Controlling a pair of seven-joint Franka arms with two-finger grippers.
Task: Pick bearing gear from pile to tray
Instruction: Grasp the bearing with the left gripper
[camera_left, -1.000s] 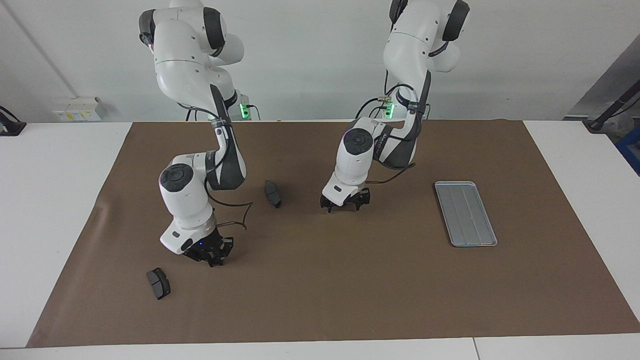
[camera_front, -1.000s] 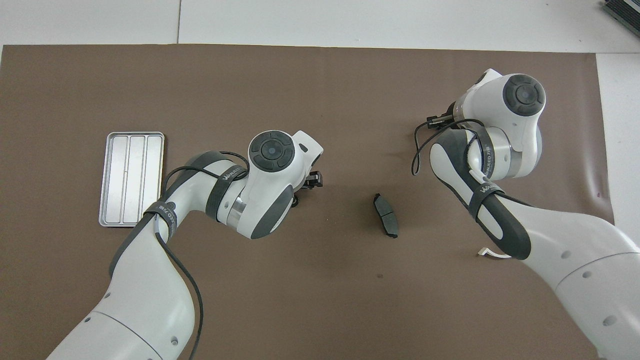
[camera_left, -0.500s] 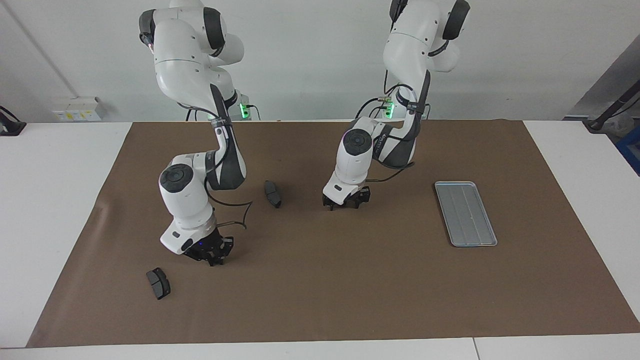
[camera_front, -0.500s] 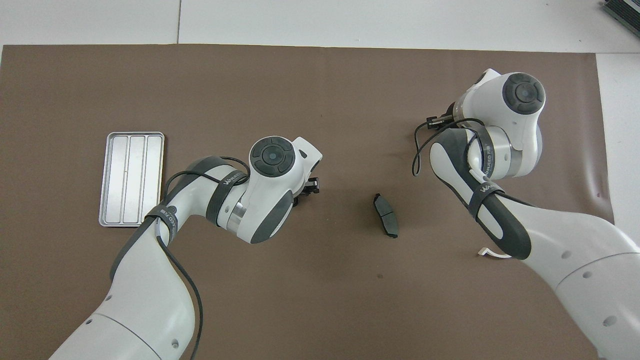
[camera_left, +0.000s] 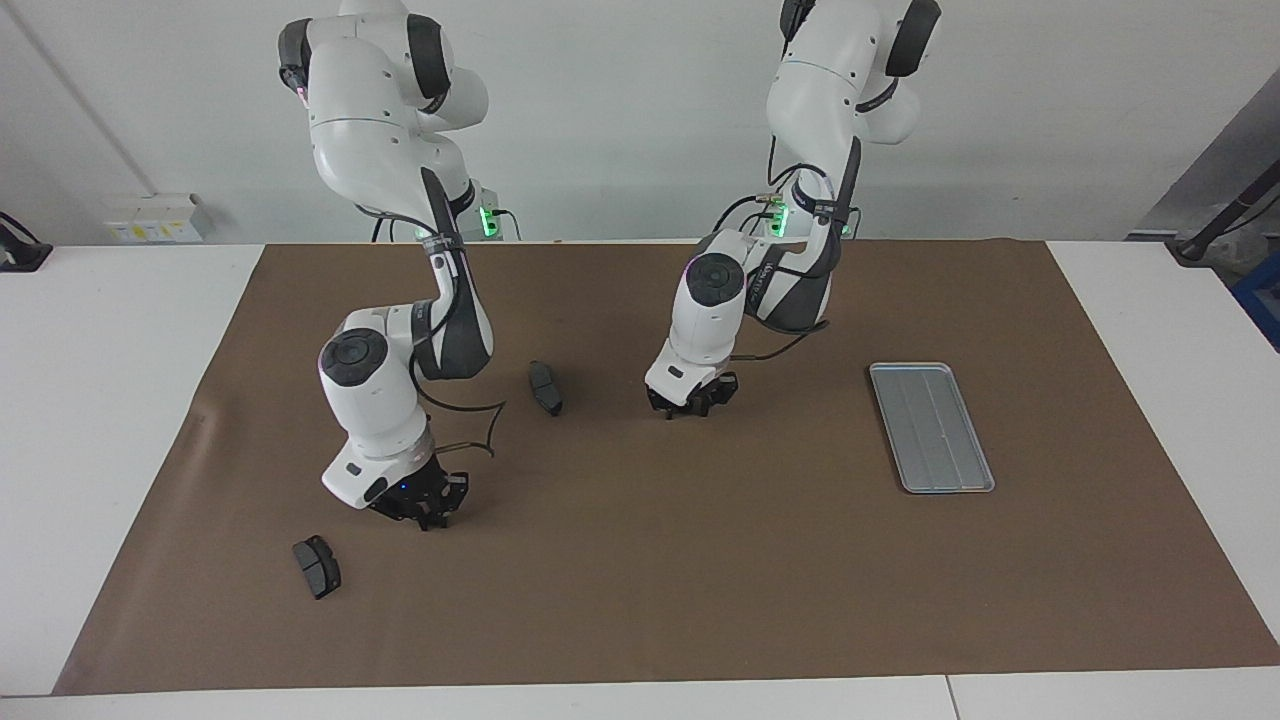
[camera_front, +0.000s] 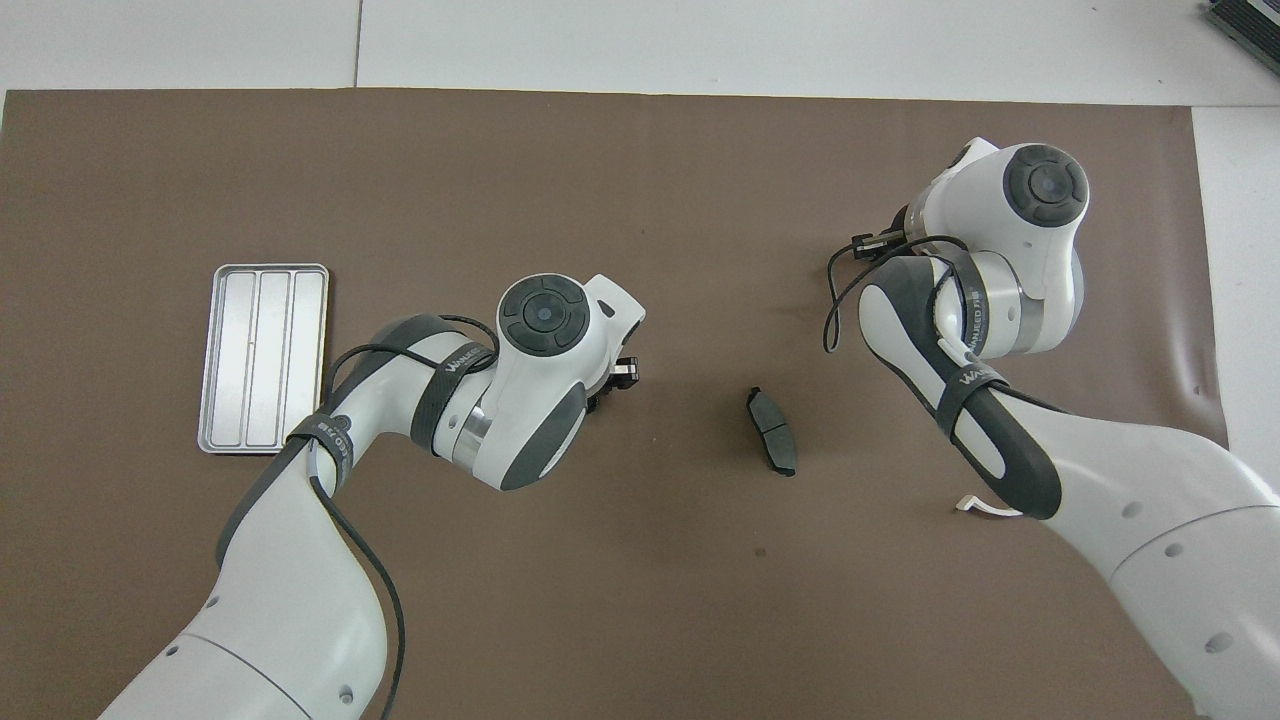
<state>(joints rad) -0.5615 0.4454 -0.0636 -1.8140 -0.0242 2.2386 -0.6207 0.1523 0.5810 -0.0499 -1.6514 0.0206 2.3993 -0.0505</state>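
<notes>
Brown paper covers the table; the silver-grey tray (camera_left: 931, 427) lies empty toward the left arm's end. The left gripper (camera_left: 692, 408) is down at the paper, its finger state unclear. The right gripper (camera_left: 425, 512), fingertips a little apart, hangs near a brake pad (camera_left: 316, 567).

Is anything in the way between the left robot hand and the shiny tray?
Nothing visible is. Only bare brown mat lies between the left gripper, low at the table's middle, and the tray. One brake pad and a second brake pad lie toward the right arm's end, off that path, where the right gripper waits.
</notes>
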